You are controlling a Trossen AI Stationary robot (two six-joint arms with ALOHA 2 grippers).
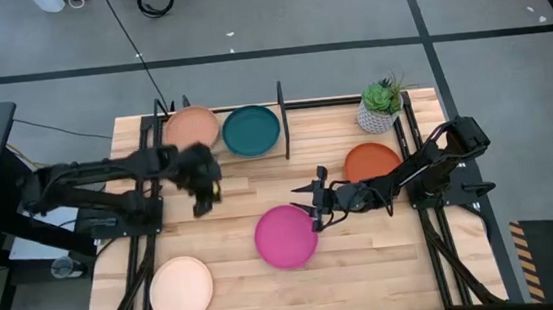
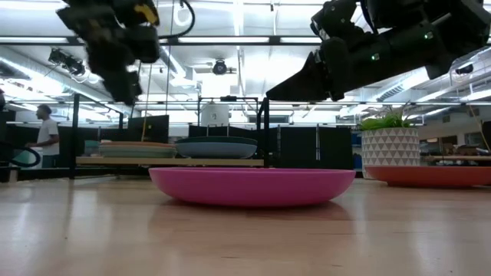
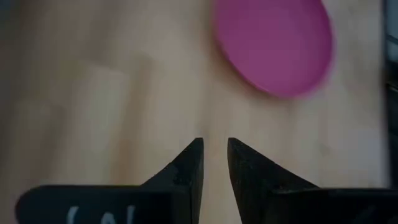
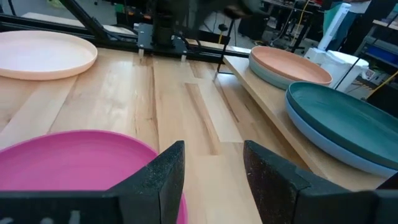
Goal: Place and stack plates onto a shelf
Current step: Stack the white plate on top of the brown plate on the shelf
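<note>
At the middle of the pale plank-wood tabletop (image 1: pixel 236 269) lies the smooth, round, shallow magenta plate (image 1: pixel 287 236), flat on its base and touching nothing else. My right end effector (image 1: pixel 315 204) hangs just above that plate's far rim, its two dark wedge-shaped fingers parted with nothing between them; the right arm reaches in low from the right edge, elbow folded. My left end effector (image 1: pixel 200 194) hovers over bare wood left of centre, just in front of the shelf, pointing down, its fingers set close with a narrow gap and empty; that arm stretches in from the left edge.

Along the far edge stands the light wooden shelf in a black metal-tube frame (image 1: pixel 283 119). On its board sit two stacks side by side: toward the left, a matte tan plate (image 1: pixel 191 128) on top of a light teal one whose rim shows beneath; beside it, a dark teal plate (image 1: pixel 251 130) over a blue one. A glossy orange-red plate (image 1: pixel 371 160) rests near the right edge, partly under my right arm. A cream-peach plate (image 1: pixel 181 289) lies at the near-left corner. A small green plant in a white patterned pot (image 1: pixel 380 107) occupies the far-right corner.
</note>
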